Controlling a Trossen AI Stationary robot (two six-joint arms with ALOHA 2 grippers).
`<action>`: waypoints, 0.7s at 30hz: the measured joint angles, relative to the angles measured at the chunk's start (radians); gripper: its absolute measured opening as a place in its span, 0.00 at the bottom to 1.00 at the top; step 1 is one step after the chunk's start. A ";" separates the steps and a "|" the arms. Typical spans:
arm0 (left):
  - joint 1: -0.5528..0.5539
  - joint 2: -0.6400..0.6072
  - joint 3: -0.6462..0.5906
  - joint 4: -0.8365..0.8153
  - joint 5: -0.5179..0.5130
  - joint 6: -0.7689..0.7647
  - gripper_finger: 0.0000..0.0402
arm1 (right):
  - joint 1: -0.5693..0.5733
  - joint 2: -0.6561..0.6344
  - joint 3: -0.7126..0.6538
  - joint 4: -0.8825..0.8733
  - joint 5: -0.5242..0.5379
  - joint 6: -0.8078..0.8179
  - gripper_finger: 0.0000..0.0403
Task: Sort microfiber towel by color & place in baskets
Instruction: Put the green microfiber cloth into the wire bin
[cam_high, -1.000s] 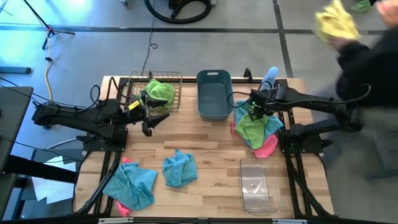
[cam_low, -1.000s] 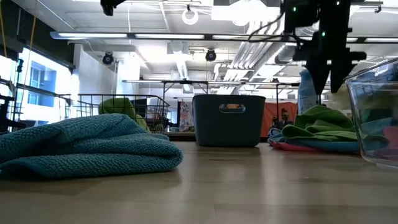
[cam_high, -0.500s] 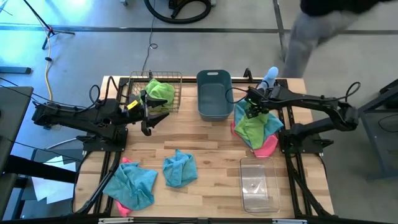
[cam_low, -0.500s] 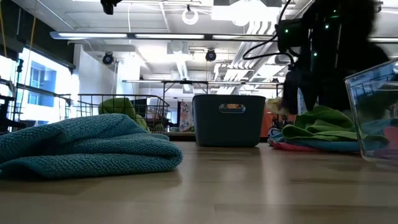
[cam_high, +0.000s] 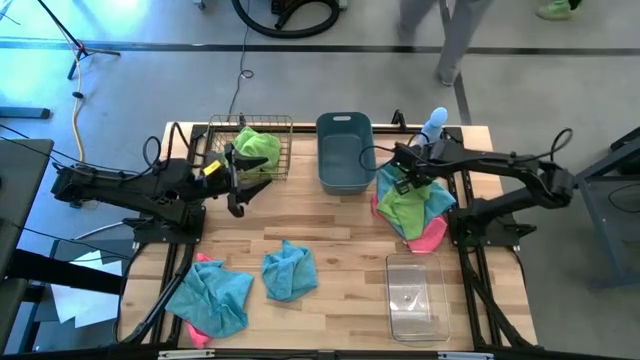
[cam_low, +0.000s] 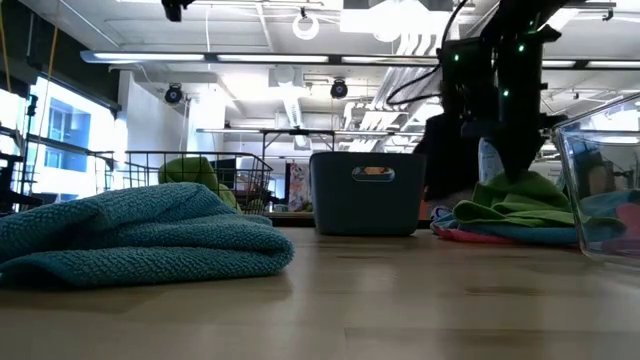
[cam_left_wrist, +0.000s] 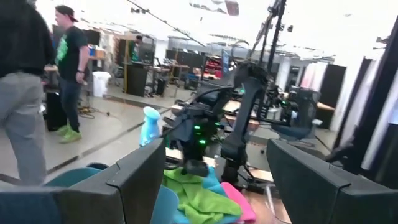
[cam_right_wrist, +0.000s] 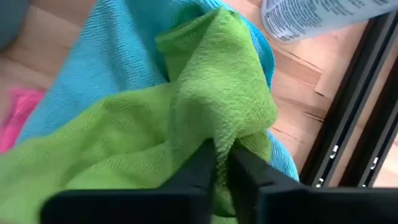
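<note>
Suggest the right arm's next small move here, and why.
Probably a short lift straight up. The right tool is shut on a fold of the lime green microfiber towel, which lies on a light blue cloth and a bright pink cloth. Lifting would peel it free before carrying it toward the copper-brown wire mesh basket, which already holds a green towel.

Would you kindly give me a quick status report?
Right gripper shut on green towel atop the pile. Left gripper open beside wire basket. Spray bottle close by.

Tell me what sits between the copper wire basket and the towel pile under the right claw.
The slate-blue plastic tub, seen in the high view.
</note>
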 joint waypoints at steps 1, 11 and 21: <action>0.000 0.000 0.000 0.012 -0.010 0.002 0.67 | 0.009 -0.013 0.015 -0.020 0.001 0.005 0.05; 0.000 0.048 0.000 0.060 -0.023 0.002 0.67 | 0.176 -0.156 0.355 -0.139 0.000 0.031 0.01; 0.000 0.215 0.054 0.116 0.035 0.022 0.67 | 0.380 -0.088 0.510 0.175 -0.160 -0.037 0.00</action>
